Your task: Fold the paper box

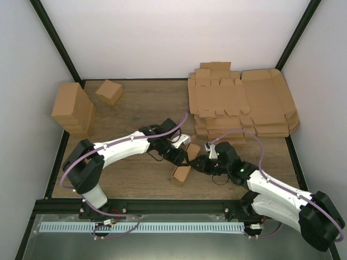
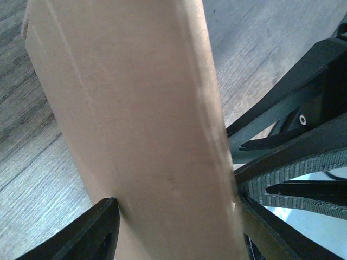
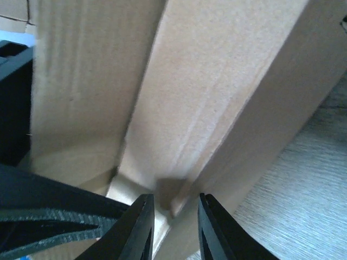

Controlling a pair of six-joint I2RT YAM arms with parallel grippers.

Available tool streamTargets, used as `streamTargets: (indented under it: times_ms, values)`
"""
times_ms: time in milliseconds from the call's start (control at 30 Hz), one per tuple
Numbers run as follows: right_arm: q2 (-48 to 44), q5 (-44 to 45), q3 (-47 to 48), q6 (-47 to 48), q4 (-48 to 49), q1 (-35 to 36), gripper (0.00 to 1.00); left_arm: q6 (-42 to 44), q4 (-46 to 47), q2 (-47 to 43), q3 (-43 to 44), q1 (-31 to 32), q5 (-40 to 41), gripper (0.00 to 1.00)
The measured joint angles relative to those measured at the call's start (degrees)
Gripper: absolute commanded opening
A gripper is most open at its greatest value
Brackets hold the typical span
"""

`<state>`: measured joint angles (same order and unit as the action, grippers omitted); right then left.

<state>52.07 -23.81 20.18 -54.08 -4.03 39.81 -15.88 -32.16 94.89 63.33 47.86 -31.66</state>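
the right gripper point(image 3: 174, 197) had its two fingers drawn in to a narrow gap, still closing around the lower edge of the paper box point(image 3: 217, 81). cardboard panels rose steeply above the fingertips and filled most of that wrist view. a strip of wood-grain table point(image 3: 320, 179) showed at the right.

the left gripper point(image 2: 176, 216) straddled a tall tilted panel of the same box, one finger on each side of it. both fingers point(image 2: 100, 227) lay close against the cardboard, but i could not tell whether they clamped it or only sat beside it. the right gripper's ribbed pad point(image 2: 303, 173) sat just beside the panel's far edge.

from above, the two arms met at the middle of the table, near its front edge. the partly folded box stood between the grippers and touched both. well apart from it, flat cardboard sheets point(image 1: 238, 103) were stacked at the back right. a tall cardboard block point(image 1: 73, 108) and a small folded carton point(image 1: 109, 91) stood at the back left.
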Motion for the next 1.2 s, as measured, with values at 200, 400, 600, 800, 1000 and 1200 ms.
streamTargets:
  times_ms: [200, 400, 600, 800, 1000, 1200]
  values:
    - [1.2, 0.0, -0.6, -0.4, -0.2, 0.0, 0.22, 1.9, -6.3, 2.6, 4.9, 3.0, 5.8, 0.55]
    - [2.0, -0.3, -0.6, -0.7, 0.9, 0.0, 0.22, 2.9, -8.0, 2.8, 5.4, 3.3, 7.5, 0.58]
    - [4.0, -0.7, -0.6, -0.7, 3.5, 0.0, 0.21, 4.5, -8.2, 2.8, 4.9, 3.3, 6.4, 0.78]
    - [5.5, -1.7, -0.6, -0.7, 5.8, 0.0, 0.22, 5.2, -8.7, 2.8, 4.9, 3.4, 5.5, 0.82]
    - [5.8, -2.1, -0.6, -0.6, 6.0, 0.0, 0.23, 5.2, -9.5, 2.9, 4.9, 3.5, 6.2, 0.75]
    - [5.9, -2.0, -0.4, 0.5, 5.3, 0.0, 0.32, 5.4, -10.6, 3.4, 5.5, 3.5, 7.0, 0.65]
